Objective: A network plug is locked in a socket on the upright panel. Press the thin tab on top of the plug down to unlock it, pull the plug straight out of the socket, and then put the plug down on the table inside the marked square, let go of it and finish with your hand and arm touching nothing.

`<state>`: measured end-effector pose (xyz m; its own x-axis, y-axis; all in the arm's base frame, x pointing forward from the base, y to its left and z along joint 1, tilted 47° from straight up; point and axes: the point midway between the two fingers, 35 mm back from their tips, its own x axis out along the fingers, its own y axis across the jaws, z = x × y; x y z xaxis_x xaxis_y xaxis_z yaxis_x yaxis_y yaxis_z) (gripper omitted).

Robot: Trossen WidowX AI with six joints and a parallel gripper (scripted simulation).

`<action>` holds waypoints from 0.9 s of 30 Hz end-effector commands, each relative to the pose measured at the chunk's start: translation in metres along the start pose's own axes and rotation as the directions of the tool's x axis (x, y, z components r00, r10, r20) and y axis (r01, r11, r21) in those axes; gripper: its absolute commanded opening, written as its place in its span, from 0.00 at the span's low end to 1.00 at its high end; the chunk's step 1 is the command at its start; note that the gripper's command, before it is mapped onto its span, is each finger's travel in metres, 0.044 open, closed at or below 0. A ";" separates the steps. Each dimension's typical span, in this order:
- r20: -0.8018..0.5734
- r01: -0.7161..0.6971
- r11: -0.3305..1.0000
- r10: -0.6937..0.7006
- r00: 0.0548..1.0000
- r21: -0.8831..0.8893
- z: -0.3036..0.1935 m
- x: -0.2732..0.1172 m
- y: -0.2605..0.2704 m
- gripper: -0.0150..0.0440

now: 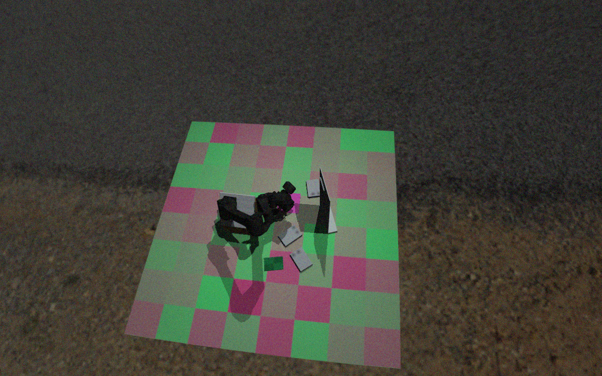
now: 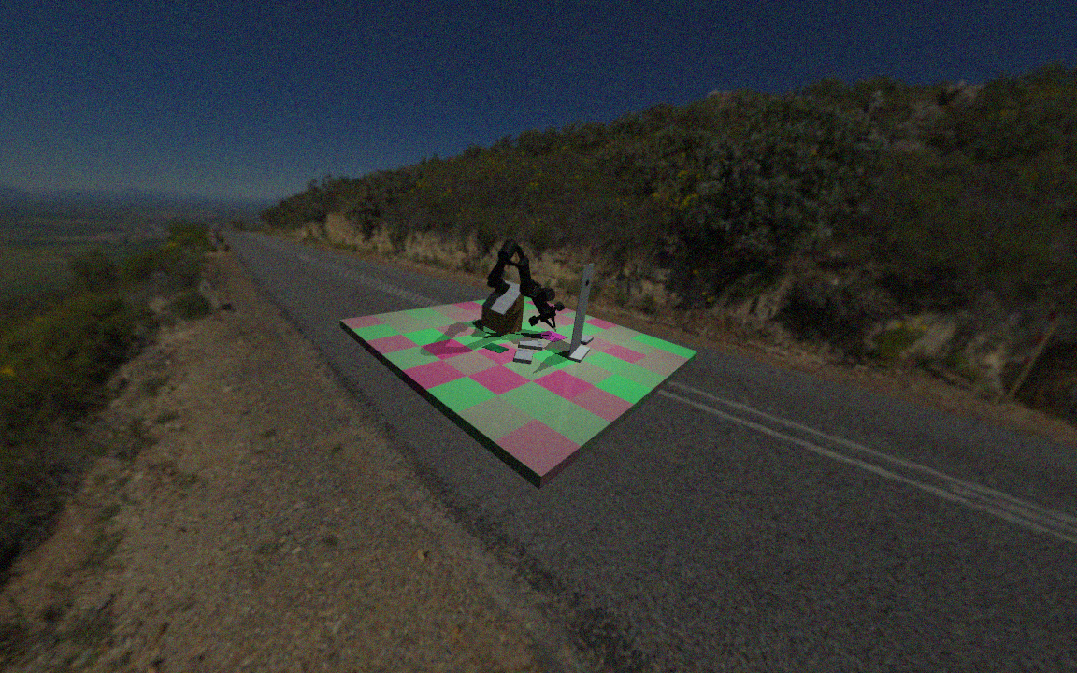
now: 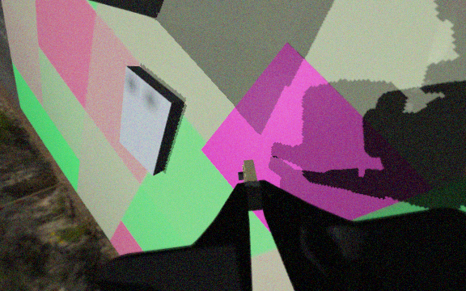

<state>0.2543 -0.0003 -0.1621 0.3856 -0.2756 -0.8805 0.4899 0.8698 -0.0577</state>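
My gripper (image 3: 251, 188) (image 2: 554, 324) is shut on the small tan plug (image 3: 249, 171), which sticks out past the fingertips in the wrist view, with a small dark part at its left side. The plug is clear of the panel and held above the table. The marked square, plain magenta (image 3: 225, 147) (image 1: 296, 197) (image 2: 557, 336), lies under and beyond the fingertips, partly in the arm's shadow. The upright panel (image 1: 323, 210) (image 2: 581, 309) stands beyond the square, to the right in the top and exterior views. The plug is too small to make out in the top and exterior views.
A light block (image 3: 144, 121) (image 1: 312, 188) lies beside the square, near the panel. Two more light blocks (image 1: 290, 235) (image 1: 301, 259) and a green block (image 1: 273, 263) lie on the near side in the top view. The arm's base stands at the left.
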 end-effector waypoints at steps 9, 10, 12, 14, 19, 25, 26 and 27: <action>-0.003 -0.001 1.000 0.001 1.000 -0.003 -0.001 0.011 -0.009 0.25; -0.003 -0.001 1.000 0.001 1.000 -0.003 -0.001 0.012 -0.010 0.25; -0.002 0.000 1.000 0.000 1.000 -0.003 -0.001 0.014 -0.011 0.25; -0.002 0.000 1.000 0.000 1.000 -0.003 -0.002 0.015 -0.013 0.25; -0.001 0.000 1.000 0.000 1.000 -0.003 -0.002 0.019 -0.016 0.25; -0.001 0.000 1.000 0.000 1.000 -0.003 -0.002 0.020 -0.017 0.25; -0.001 0.000 1.000 0.000 1.000 -0.003 -0.002 0.020 -0.017 0.25; -0.001 0.000 1.000 0.000 1.000 -0.003 -0.002 0.021 -0.018 0.25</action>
<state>0.2525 -0.0193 -0.1786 0.3855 -0.2783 -0.8797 0.4894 0.8699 -0.0607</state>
